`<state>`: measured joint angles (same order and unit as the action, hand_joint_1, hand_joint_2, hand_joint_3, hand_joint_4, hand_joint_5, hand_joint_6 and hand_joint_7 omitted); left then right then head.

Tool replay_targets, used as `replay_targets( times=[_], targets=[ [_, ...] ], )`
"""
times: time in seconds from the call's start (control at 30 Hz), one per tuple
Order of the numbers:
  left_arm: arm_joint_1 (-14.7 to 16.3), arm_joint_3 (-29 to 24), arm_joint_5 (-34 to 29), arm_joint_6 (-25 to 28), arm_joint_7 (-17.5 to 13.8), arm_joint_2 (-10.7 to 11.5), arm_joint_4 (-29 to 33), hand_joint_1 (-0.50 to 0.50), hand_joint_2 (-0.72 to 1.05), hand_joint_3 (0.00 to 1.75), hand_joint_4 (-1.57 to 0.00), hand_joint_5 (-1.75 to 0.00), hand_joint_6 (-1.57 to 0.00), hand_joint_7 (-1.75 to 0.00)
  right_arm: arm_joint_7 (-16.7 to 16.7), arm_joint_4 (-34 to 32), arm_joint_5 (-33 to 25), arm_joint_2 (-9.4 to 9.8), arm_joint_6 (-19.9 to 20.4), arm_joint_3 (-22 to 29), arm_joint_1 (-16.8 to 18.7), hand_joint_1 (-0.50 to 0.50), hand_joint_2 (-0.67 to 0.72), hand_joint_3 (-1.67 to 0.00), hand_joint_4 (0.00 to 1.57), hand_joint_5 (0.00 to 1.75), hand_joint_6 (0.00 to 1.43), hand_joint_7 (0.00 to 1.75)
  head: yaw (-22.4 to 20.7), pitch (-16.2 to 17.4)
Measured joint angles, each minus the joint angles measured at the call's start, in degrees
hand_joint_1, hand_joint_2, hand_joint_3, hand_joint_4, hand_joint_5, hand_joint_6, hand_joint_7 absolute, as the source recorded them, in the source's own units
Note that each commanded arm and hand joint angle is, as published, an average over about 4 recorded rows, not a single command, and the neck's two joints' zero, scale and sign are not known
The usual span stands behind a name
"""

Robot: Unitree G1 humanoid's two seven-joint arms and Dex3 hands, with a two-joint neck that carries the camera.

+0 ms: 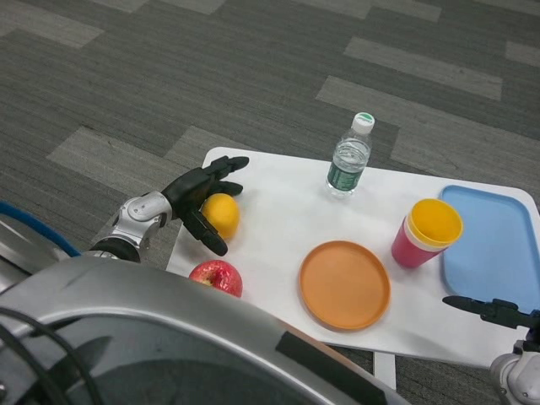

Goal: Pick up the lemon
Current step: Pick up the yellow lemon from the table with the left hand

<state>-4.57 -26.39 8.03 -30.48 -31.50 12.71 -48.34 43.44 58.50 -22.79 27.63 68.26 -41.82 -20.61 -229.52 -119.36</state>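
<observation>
The apple lay nearest, at the front left edge of the white bench. Just behind it sat the lemon — the left hand cupped around it with fingers spread, touching its side but not lifting it. The orange plate lay at the front middle, stacked cups to its right beside a blue tray, a water bottle upright behind. The right hand hovered at the bench's front right corner — fingers extended, holding nothing.
</observation>
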Motion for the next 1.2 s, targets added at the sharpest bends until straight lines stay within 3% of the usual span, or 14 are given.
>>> replay_targets(
  times=[0.1,0.3,0.53,0.73,0.83,0.87,1.0,1.2],
  targets=[
    [-0.5,0.4,0.0,-0.4,0.0,0.2,-1.0,0.50,0.12,0.09,0.00,-0.80,0.00,-0.35,0.0,0.0,0.0,-0.02,0.0,0.0,0.0,-0.12,0.28,0.00,0.34,0.00,0.00,0.00,-0.1,0.2],
    [-0.6,0.6,0.0,-0.6,0.1,0.4,-1.4,0.50,0.60,0.09,0.00,-0.80,0.00,-0.35,0.0,0.0,0.0,-0.02,0.0,0.0,0.0,-0.12,0.30,0.00,0.34,0.00,0.00,0.00,-0.1,0.2],
    [-0.7,1.1,0.0,-0.7,0.2,0.5,-1.5,0.50,0.69,0.09,0.00,-0.77,0.00,-0.35,0.0,0.0,0.0,-0.03,0.0,0.0,0.0,-0.12,0.28,0.00,0.34,0.00,0.00,0.00,-0.1,0.4],
    [-0.8,1.6,0.0,-0.7,0.3,0.7,-1.7,0.50,0.60,0.04,0.00,-0.82,0.00,-0.35,0.0,0.0,0.0,-0.03,0.0,0.0,0.0,-0.12,0.28,0.00,0.34,0.00,0.00,0.00,-0.1,0.6],
    [-1.0,1.9,-0.1,-1.0,0.4,0.8,-2.2,0.50,0.60,0.09,0.00,-0.87,0.00,-0.66,0.0,0.0,0.0,-0.03,0.0,0.0,0.0,-0.12,0.28,0.00,0.34,0.00,0.00,0.00,-0.1,0.6],
    [-1.1,2.0,-0.1,-1.1,0.5,0.8,-2.4,0.50,0.58,0.09,0.00,-0.95,0.00,-0.86,0.0,0.0,0.0,-0.03,0.0,0.0,0.0,-0.12,0.28,0.00,0.34,0.00,0.00,0.00,-0.1,0.7],
    [-1.2,2.0,-0.1,-1.2,1.1,0.8,-2.7,0.50,0.43,0.09,0.00,-1.54,0.00,-1.47,0.0,0.0,0.0,-0.03,0.0,0.0,0.0,-0.12,0.30,0.00,0.34,0.00,0.00,0.00,-0.1,0.7],
    [-1.2,2.0,-0.2,-1.5,2.0,0.7,-3.1,0.50,0.41,0.09,0.00,-1.72,0.00,-1.61,0.0,0.0,0.0,-0.03,0.0,0.0,0.0,-0.12,0.28,0.00,0.34,0.00,0.00,0.00,-0.1,0.7]
  ],
)
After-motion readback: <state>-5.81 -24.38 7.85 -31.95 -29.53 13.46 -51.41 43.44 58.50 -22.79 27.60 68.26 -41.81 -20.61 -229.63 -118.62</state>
